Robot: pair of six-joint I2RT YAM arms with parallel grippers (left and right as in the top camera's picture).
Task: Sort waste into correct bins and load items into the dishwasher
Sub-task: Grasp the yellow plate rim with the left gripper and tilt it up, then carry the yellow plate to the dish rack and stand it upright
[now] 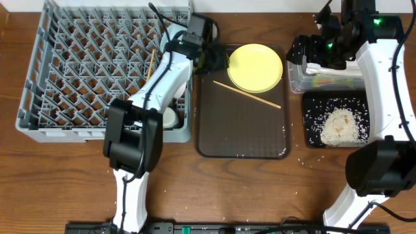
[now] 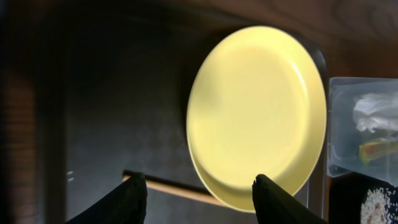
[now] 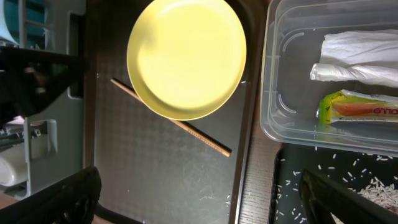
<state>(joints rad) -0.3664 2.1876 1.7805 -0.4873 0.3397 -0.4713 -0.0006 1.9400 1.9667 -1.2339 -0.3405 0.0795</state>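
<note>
**Print on the wrapper only**
The yellow-green wrapper [image 3: 357, 107] in the clear tub [image 3: 281, 74] carried small pale letters on its orange-red stripe. From the right wrist camera they read roughly as "OLLO", and the rest of the word could not be made out. From the left wrist camera the same wrapper was too blurred to read.

Clear tub [image 1: 296, 82] is mostly covered from 12 o'clock by the right arm [image 1: 376, 57]. White cup [image 1: 170, 119] is half hidden under the left arm [image 1: 160, 81]. Chopstick [image 2: 174, 189] is masked under the plate [image 2: 258, 118] rim at 7 o'clock.
</note>
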